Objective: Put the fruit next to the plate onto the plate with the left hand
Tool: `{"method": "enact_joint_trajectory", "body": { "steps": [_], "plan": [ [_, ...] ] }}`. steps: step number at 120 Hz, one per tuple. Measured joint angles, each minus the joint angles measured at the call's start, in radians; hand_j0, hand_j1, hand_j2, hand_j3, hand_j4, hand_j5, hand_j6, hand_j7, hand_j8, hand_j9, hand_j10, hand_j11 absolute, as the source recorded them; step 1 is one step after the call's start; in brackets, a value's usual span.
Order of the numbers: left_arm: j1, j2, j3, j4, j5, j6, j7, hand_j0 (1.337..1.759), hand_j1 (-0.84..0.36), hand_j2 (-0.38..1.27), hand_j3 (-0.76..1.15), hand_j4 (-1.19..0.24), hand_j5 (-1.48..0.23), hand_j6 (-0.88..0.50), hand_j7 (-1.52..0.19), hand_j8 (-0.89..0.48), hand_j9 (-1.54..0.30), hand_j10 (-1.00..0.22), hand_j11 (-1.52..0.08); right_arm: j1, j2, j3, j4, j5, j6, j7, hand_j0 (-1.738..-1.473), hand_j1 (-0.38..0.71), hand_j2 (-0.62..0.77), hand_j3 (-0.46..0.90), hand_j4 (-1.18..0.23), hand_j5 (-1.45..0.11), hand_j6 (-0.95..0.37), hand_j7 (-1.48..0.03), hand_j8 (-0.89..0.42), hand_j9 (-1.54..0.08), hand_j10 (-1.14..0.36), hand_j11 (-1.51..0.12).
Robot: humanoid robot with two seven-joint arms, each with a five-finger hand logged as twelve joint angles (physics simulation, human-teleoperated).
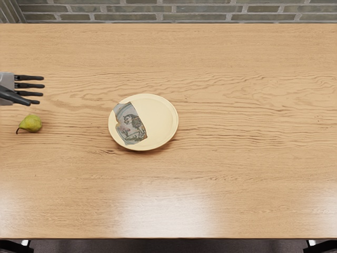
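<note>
One table (237, 174), and on it one cream plate (158, 118) with a picture patch on its left side. One green pear (31, 124) lies well to the plate's left, on bare wood. Just behind the pear, the left hand (18, 88) pokes in, fingers straight and spread, holding nothing. One brick wall (168, 10) at the back.

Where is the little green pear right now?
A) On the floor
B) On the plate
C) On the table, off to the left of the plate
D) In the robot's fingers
C: the pear lies on the table, apart from the plate on its left side. The left hand is just behind the pear with its fingers spread, holding nothing.
</note>
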Motion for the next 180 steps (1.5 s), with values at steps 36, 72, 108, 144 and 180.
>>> {"method": "enact_joint_trajectory", "body": {
  "steps": [36,72,108,144,180],
  "plan": [
    [-0.064,0.002,0.006,-0.001,0.151,0.0,0.0,1.658,0.35,0.0,0.0,0.0,0.0,0.0,0.0,0.0,0.0,0.0,0.0,-0.005,0.0,0.0,-0.001,0.0,-0.002,0.0,-1.658,-0.35,0.0,0.0,0.0,0.0,0.0,0.0,0.0,0.0,0.0,0.0],
    [-0.112,0.031,-0.006,-0.163,0.559,0.0,0.0,1.658,0.35,0.0,0.0,0.0,0.0,0.0,0.0,0.0,0.0,0.0,0.0,-0.006,0.0,0.0,-0.001,0.0,-0.003,0.0,-1.658,-0.35,0.0,0.0,0.0,0.0,0.0,0.0,0.0,0.0,0.0,0.0],
    [-0.111,0.03,-0.01,-0.261,0.688,0.0,0.0,1.658,0.35,0.0,0.0,0.0,0.0,0.0,0.0,0.0,0.0,0.0,0.0,-0.006,0.0,0.0,-0.001,0.0,-0.003,0.0,-1.658,-0.35,0.0,0.0,0.0,0.0,0.0,0.0,0.0,0.0,0.0,0.0],
    [-0.042,0.025,-0.002,-0.381,0.866,0.016,0.0,1.658,0.35,0.0,0.0,-0.01,-0.01,-0.01,0.0,-0.01,0.0,-0.01,0.0,-0.006,0.0,0.0,-0.001,0.0,-0.003,0.0,-1.658,-0.35,0.0,0.0,0.0,0.0,0.0,0.0,0.0,0.0,0.0,0.0],
    [0.018,-0.027,-0.001,-0.413,0.966,0.228,0.0,1.658,0.33,0.0,0.0,-0.02,-0.02,-0.02,-0.02,-0.02,-0.02,-0.02,-0.02,-0.006,0.0,0.0,-0.001,0.0,-0.003,0.0,-1.658,-0.35,0.0,0.0,0.0,0.0,0.0,0.0,0.0,0.0,0.0,0.0]
  ]
}}
